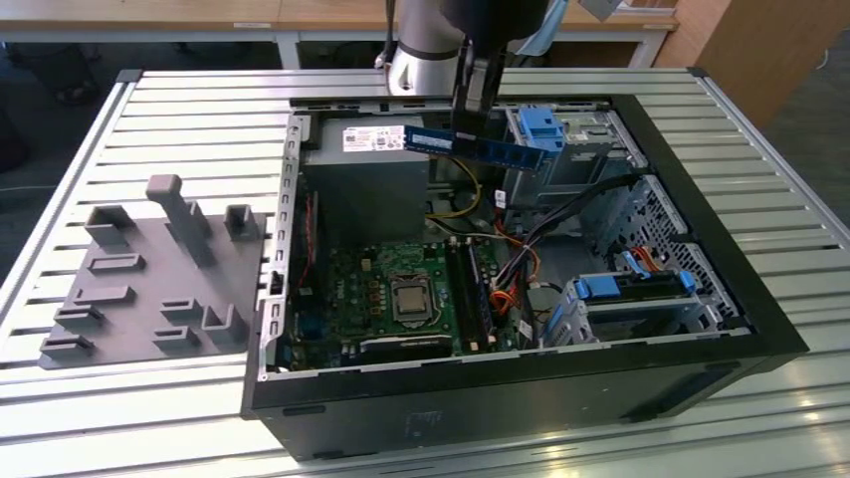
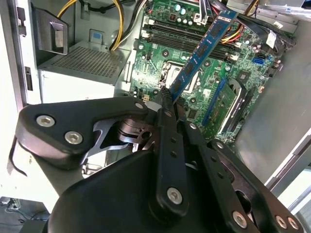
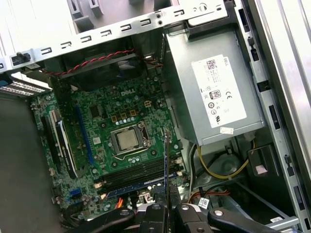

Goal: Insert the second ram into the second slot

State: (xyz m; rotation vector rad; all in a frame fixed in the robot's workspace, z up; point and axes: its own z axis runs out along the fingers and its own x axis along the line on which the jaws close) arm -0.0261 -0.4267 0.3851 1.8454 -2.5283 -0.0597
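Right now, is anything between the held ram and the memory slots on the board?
Nothing visible. The gripper holds the second ram in the air above the open case, and the memory slots below lie uncovered; the cables run beside them.

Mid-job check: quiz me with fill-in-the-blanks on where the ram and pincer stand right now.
1. The pincer is ____ on the second ram.
2. The second ram hangs ____ the motherboard, not seated in any slot.
3. The grey holder tray lies on the exterior view's ____ of the computer case.
Missing words: shut; above; left.
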